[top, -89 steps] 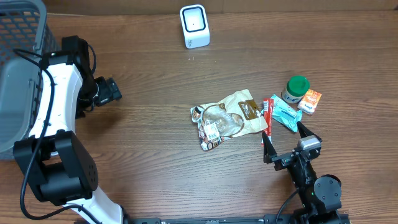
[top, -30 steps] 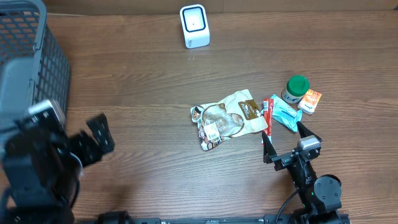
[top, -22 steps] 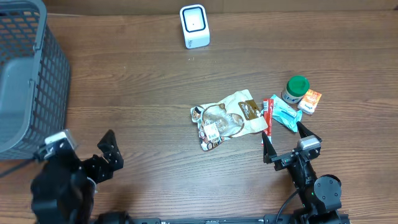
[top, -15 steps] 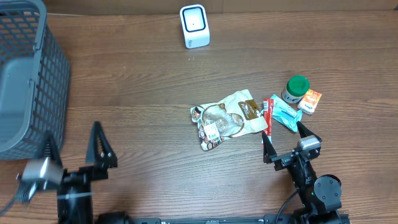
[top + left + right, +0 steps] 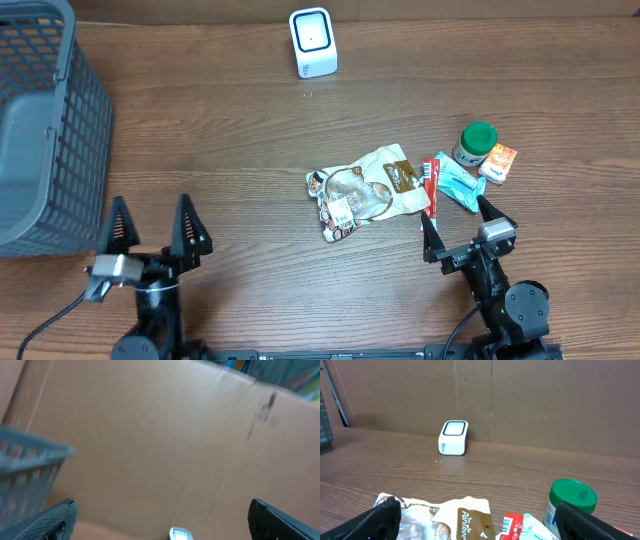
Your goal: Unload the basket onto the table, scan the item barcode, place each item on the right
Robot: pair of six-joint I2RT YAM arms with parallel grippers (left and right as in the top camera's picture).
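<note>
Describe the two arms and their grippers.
Both arms are black and white. The left gripper has two tapered black fingers, a pale grey block behind them and a black cable. The right gripper matches, with a silver block and round black joint.

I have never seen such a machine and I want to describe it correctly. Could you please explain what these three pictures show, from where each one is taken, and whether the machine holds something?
This is a robot with two arms at a wooden table. Each arm ends in a two-finger gripper. The overhead picture looks straight down. In it the left gripper is at the bottom left and the right gripper at the bottom right. Both are open and hold nothing.

The other two pictures come from small cameras on the wrists. The dark shapes in their lower corners are the fingers.

On the table lie a snack pouch, a teal packet, a green-lidded jar and a small orange box. The white box at the far edge seems to be the barcode scanner. A grey basket stands at the left.
</note>
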